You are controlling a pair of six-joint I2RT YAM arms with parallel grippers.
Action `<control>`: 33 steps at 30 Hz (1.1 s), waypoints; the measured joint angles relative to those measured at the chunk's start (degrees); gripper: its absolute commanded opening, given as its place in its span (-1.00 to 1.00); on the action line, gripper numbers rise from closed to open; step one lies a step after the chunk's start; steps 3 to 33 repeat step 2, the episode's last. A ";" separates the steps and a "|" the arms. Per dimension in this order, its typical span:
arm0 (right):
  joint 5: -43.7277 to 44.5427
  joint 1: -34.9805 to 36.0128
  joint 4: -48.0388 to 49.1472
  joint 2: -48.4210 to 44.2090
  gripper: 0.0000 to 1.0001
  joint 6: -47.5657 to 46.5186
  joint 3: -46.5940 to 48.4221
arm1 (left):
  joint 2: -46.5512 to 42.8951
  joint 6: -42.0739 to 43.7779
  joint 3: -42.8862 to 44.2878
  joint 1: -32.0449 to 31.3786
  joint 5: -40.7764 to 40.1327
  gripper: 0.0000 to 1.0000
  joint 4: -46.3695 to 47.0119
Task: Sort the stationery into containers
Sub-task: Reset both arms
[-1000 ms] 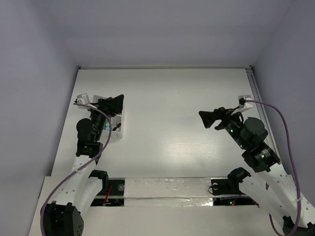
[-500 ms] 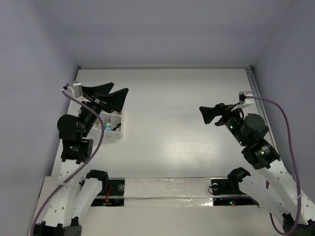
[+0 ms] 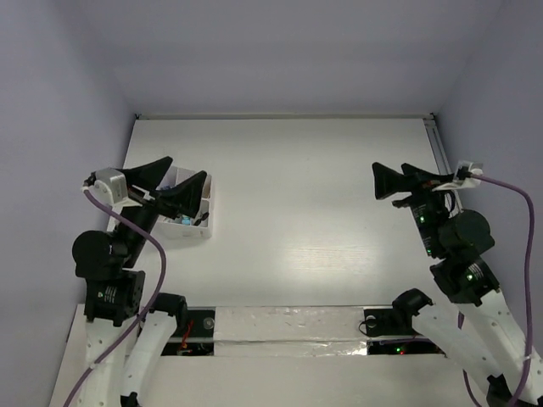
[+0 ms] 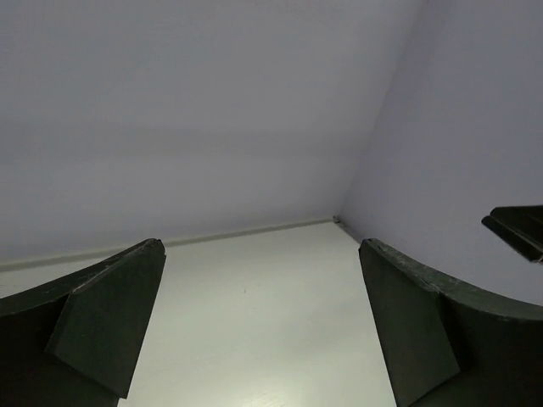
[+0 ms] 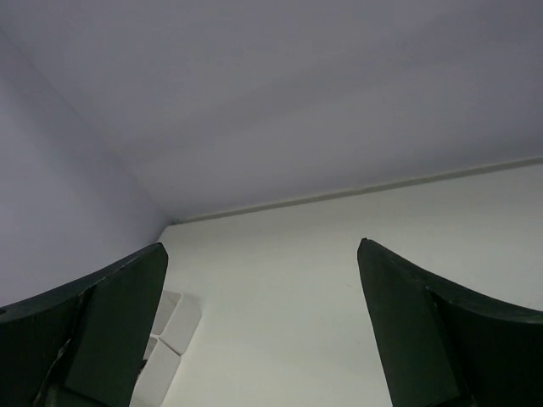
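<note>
White box point(image 3: 207, 227) — left arm point(image 3: 109, 254) aloft, level

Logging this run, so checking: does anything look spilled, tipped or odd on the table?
Nothing stands out. The white box sits upright near the left edge of the table with small items inside; none show loose outside it.

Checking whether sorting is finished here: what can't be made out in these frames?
- Top view: the left gripper hangs over the white box, hiding several compartments; the pieces that show are too small to name.
- Left wrist view: aimed at wall and table; box out of frame.
- Right wrist view: only a box corner, cut by the bottom edge; contents unseen.
</note>
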 measured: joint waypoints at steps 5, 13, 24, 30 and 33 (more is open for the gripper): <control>0.35 0.00 0.02 1.68 1.00 0.17 -0.09 | -1.33 1.01 -0.74 -0.13 -0.98 0.98 -2.10; 0.35 0.00 0.02 1.68 1.00 0.17 -0.09 | -1.33 1.01 -0.74 -0.13 -0.98 0.98 -2.10; 0.35 0.00 0.02 1.68 1.00 0.17 -0.09 | -1.33 1.01 -0.74 -0.13 -0.98 0.98 -2.10; 0.35 0.00 0.02 1.68 1.00 0.17 -0.09 | -1.33 1.01 -0.74 -0.13 -0.98 0.98 -2.10; 0.35 0.00 0.02 1.68 1.00 0.17 -0.09 | -1.33 1.01 -0.74 -0.13 -0.98 0.98 -2.10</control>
